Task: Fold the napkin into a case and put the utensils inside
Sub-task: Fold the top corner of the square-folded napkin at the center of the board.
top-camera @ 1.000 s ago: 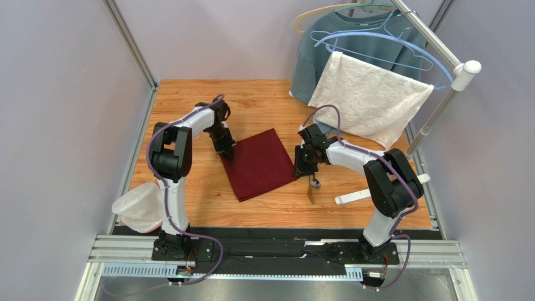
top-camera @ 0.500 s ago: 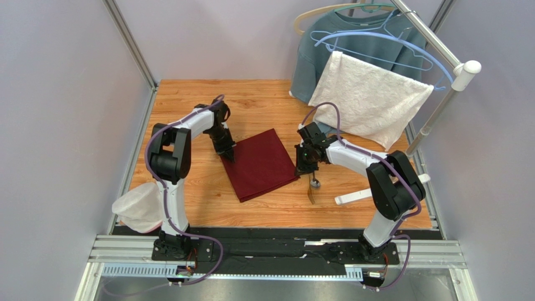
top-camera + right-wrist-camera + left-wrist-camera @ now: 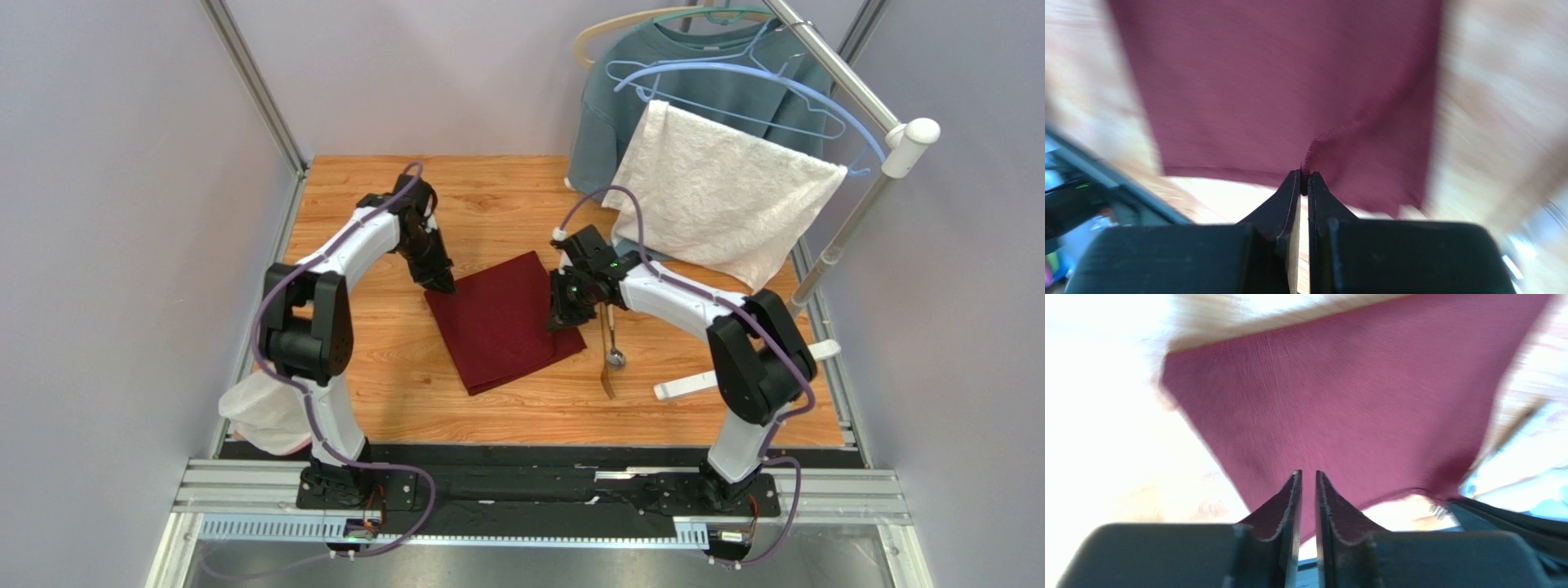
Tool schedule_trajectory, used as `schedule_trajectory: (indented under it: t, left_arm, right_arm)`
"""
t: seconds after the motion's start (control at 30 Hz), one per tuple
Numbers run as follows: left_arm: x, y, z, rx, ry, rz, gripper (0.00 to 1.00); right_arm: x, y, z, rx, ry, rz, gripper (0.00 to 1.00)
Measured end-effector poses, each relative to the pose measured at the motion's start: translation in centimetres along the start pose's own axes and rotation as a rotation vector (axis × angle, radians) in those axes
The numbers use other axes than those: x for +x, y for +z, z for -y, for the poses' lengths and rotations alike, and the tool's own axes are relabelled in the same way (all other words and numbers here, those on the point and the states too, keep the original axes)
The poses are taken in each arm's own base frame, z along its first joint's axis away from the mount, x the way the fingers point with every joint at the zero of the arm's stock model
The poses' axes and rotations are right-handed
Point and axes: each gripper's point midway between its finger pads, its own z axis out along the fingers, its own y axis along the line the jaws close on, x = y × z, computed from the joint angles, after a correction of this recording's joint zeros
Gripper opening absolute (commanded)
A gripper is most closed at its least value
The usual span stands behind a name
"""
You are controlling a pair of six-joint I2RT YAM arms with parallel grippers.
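Note:
The maroon napkin (image 3: 503,321) lies folded in the middle of the wooden table (image 3: 368,355). My left gripper (image 3: 439,279) hovers at its far-left corner; in the left wrist view its jaws (image 3: 1306,473) stand a narrow gap apart, gripping nothing, with the napkin (image 3: 1339,398) beyond them. My right gripper (image 3: 562,316) is lifting the napkin's right edge, shut on a small pucker of the cloth (image 3: 1315,144) at its tips (image 3: 1304,173). The utensils lie just right of the napkin: a silver spoon (image 3: 613,349) and a golden-brown fork-like piece (image 3: 606,382).
A white textured towel (image 3: 724,190) and a grey-blue sweatshirt (image 3: 613,110) hang from a rack (image 3: 859,208) at the back right. A white mesh pouch (image 3: 270,404) sits at the table's left front edge. A white bar (image 3: 687,386) lies right of the utensils.
My left gripper has drawn back off the napkin's left corner and parted its jaws. My right gripper has moved left, away from the utensils, and closed on the napkin's right edge.

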Motion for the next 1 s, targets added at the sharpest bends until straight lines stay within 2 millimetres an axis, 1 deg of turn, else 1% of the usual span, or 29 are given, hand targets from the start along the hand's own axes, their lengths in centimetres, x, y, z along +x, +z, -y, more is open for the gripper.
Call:
schedule_trajectory:
  t: [0.03,0.13,0.23,0.27,0.33,0.37,0.4,0.47,0.5,0.57,0.7,0.8,1.0]
  left_arm:
    - [-0.3,-1.2,0.1,0.014,0.004,0.029,0.25]
    - [-1.2,-5.9,0.3,0.065,0.009,0.152,0.25]
    - [-1.3,-10.3,0.1,0.107,0.019,0.267,0.24]
    - [-1.0,-11.5,0.0,0.120,0.023,0.297,0.23]
    - [-0.3,-12.2,-0.2,0.127,0.029,0.309,0.22]
    - [0.1,-12.2,-0.3,0.128,0.031,0.306,0.22]
    - [0.7,-11.8,-0.7,0.122,0.031,0.293,0.21]
    - [1.7,-10.6,-1.6,0.103,0.028,0.254,0.19]
    - [2.1,-10.1,-1.9,0.095,0.025,0.238,0.16]
    - [3.4,-8.8,-2.7,0.083,0.016,0.190,0.15]
    - [5.1,-7.1,-3.9,0.068,0.001,0.128,0.13]
    - [5.8,-6.5,-4.3,0.070,-0.004,0.110,0.13]
    - [6.3,-6.4,-4.4,0.081,0.000,0.115,0.12]
  right_arm:
    - [-0.6,0.4,-1.2,-0.034,-0.012,0.002,0.00]
    - [-2.9,2.5,-5.7,-0.166,-0.061,0.011,0.00]
    - [-5.0,4.4,-9.6,-0.275,-0.089,0.013,0.00]
    - [-6.0,5.3,-11.0,-0.319,-0.101,0.018,0.00]
    - [-6.6,6.4,-12.3,-0.361,-0.105,0.012,0.00]
    - [-7.0,7.2,-13.1,-0.392,-0.106,0.007,0.00]
    - [-7.0,7.5,-13.5,-0.405,-0.107,0.003,0.00]
    - [-7.1,8.3,-14.2,-0.438,-0.093,-0.012,0.00]
    - [-7.1,8.6,-14.4,-0.447,-0.088,-0.015,0.00]
    - [-7.2,9.1,-14.8,-0.467,-0.076,-0.023,0.00]
    - [-7.8,9.8,-15.4,-0.494,-0.046,-0.013,0.01]
    - [-8.6,10.3,-16.0,-0.512,-0.022,0.003,0.01]
    - [-9.8,11.7,-16.4,-0.525,0.032,0.024,0.02]
